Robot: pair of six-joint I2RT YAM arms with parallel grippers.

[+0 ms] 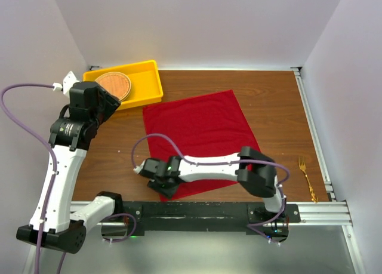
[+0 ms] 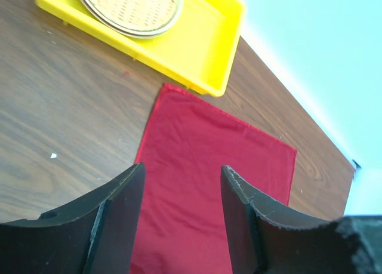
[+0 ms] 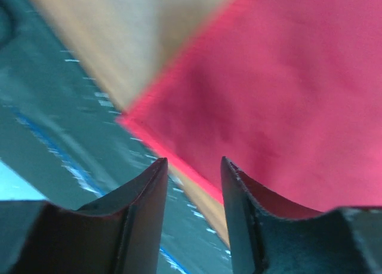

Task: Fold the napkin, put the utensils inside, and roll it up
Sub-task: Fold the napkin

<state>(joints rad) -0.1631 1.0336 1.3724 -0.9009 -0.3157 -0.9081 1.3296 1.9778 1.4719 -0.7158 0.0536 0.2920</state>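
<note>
The red napkin lies flat and spread open on the wooden table. It also shows in the left wrist view and the right wrist view. My right gripper reaches across to the napkin's near-left corner. Its jaws are open and hold nothing, and they stand at the napkin's near edge. My left gripper is open and empty. It hovers left of the napkin by the yellow tray, looking down on the cloth. The gold fork lies at the table's right edge, far from both grippers.
A yellow tray at the back left holds a round woven mat; both show in the left wrist view, tray and mat. A black mounting rail runs along the near edge. A metal rail borders the right side.
</note>
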